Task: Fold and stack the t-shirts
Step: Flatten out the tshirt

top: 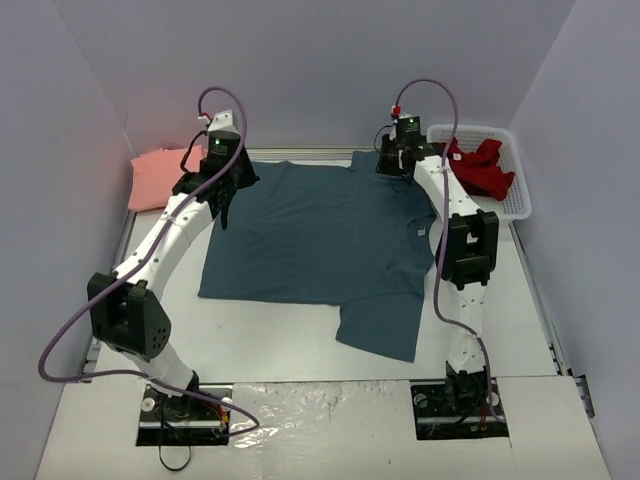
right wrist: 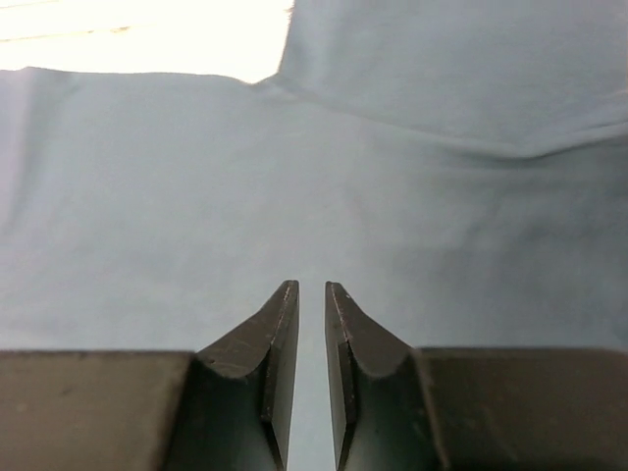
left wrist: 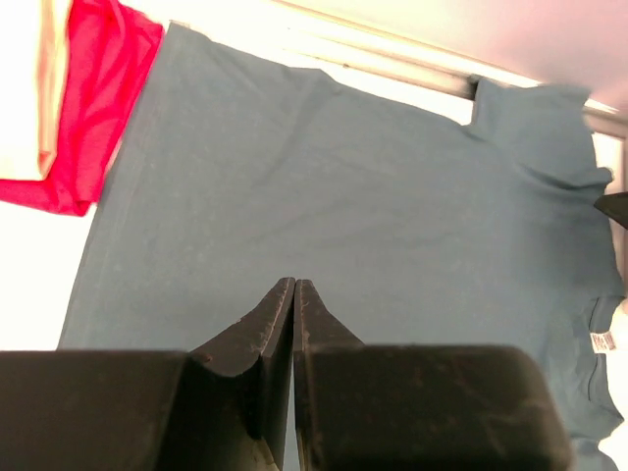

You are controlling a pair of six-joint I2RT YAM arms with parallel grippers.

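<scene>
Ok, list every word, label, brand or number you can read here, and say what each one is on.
No text is legible in any view.
The small white neck tag on the large slate-blue cloth t-shirt carries reddish print, too small and blurred to read.

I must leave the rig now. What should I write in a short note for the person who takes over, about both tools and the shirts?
Left tool: shut, empty, above the blue t-shirt near its far left corner.
Right tool: jaws a slit apart, nothing seen between them, over the same shirt's far right part.
Things: blue t-shirt spread flat mid-table, unfolded; salmon-pink shirt at far left; red cloth in the white basket, far right.
Done: the pink one looks folded.
Left: fold the blue one, stack it, then the red.
</scene>
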